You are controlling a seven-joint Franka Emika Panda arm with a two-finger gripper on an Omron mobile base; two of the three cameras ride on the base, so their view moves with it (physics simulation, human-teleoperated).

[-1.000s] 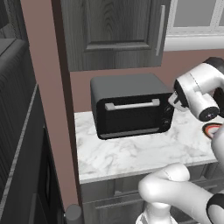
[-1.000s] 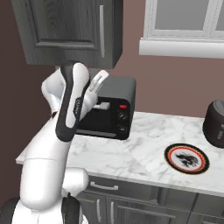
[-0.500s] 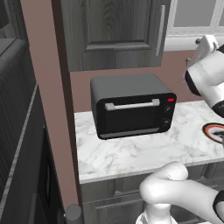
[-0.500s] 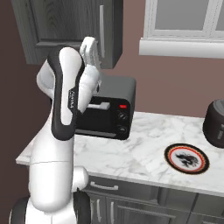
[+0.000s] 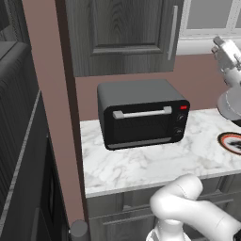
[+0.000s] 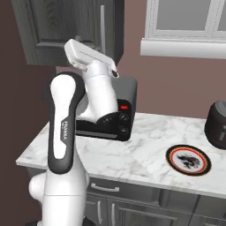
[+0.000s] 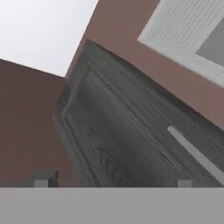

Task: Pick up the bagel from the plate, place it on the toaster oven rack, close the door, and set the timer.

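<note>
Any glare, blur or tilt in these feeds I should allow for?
Left base view: even light, sharp, no glare on the black toaster oven. Right base view: sharp; soft shadow beside the round orange-rimmed plate. Hand view: rolled and soft, showing a slanted dark grey wood cabinet door.

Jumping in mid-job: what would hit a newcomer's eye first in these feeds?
First, the big white arm rearing up in front of the black toaster oven, which sits on the marble counter with its door shut. Next, the orange-rimmed plate lying alone on the counter to the oven's right. The gripper is raised with jaws open, pointing at the dark wall cabinet above, not at the plate.
</note>
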